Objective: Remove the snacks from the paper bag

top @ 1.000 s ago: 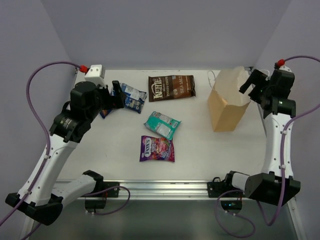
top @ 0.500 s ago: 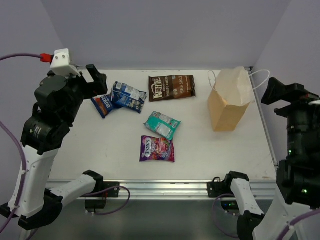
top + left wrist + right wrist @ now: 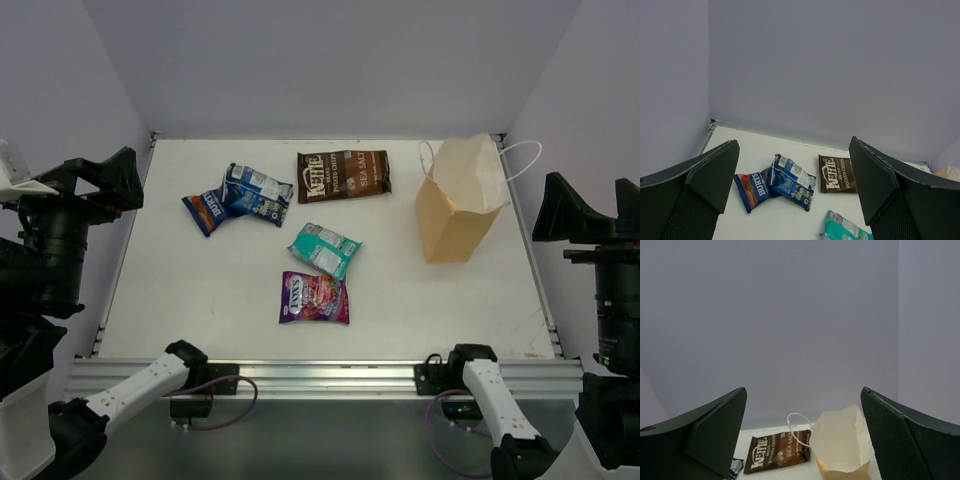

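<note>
Five snacks lie flat on the white table: a dark brown chip bag (image 3: 343, 175), two blue packets (image 3: 258, 192) (image 3: 207, 209) overlapping, a teal packet (image 3: 325, 249) and a purple packet (image 3: 314, 298). The tan paper bag (image 3: 458, 205) stands upright at the back right. In the right wrist view (image 3: 840, 445) the part of its white inside that shows holds no packet. My left gripper (image 3: 105, 180) is open and empty, held high at the left edge. Its wrist view shows the blue packets (image 3: 792, 180) and the brown bag (image 3: 837, 174). My right gripper (image 3: 590, 215) is open and empty, held high right of the bag.
Grey walls close the table on three sides. A metal rail (image 3: 320, 375) runs along the front edge, with both arm bases at it. The bag's white string handles (image 3: 520, 158) stick out to the left and right.
Both arms have drawn back and up, away from the table. The left gripper left the blue packets and the right gripper left the bag. Packets and bag have not moved.
</note>
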You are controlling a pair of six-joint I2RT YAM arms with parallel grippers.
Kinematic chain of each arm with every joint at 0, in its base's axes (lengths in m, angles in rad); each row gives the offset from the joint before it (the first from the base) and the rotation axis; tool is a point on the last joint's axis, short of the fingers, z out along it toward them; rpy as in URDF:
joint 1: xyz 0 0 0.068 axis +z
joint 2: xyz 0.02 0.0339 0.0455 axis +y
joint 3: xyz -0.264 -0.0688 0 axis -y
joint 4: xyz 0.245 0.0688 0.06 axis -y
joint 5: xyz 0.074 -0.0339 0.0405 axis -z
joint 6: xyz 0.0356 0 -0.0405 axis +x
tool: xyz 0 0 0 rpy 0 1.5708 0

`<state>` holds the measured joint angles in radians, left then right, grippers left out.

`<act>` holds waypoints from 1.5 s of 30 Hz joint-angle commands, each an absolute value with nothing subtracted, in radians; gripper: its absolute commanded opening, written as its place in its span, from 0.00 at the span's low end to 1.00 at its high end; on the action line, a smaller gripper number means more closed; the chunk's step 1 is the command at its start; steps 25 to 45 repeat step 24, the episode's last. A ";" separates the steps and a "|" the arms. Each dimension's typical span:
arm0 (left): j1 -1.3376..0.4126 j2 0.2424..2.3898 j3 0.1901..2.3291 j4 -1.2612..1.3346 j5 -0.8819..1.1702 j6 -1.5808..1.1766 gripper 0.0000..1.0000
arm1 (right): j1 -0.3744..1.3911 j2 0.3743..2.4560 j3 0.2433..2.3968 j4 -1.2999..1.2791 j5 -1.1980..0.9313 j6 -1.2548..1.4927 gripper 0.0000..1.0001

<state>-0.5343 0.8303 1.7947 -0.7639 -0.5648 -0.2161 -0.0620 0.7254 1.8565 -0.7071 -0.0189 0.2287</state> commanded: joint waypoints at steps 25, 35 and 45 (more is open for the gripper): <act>-0.552 0.842 1.775 -0.727 -0.666 -0.129 1.00 | 0.025 0.690 1.845 -0.635 0.055 0.127 0.99; -0.552 0.842 1.775 -0.727 -0.666 -0.129 1.00 | 0.025 0.690 1.845 -0.635 0.055 0.127 0.99; -0.552 0.842 1.775 -0.727 -0.666 -0.129 1.00 | 0.025 0.690 1.845 -0.635 0.055 0.127 0.99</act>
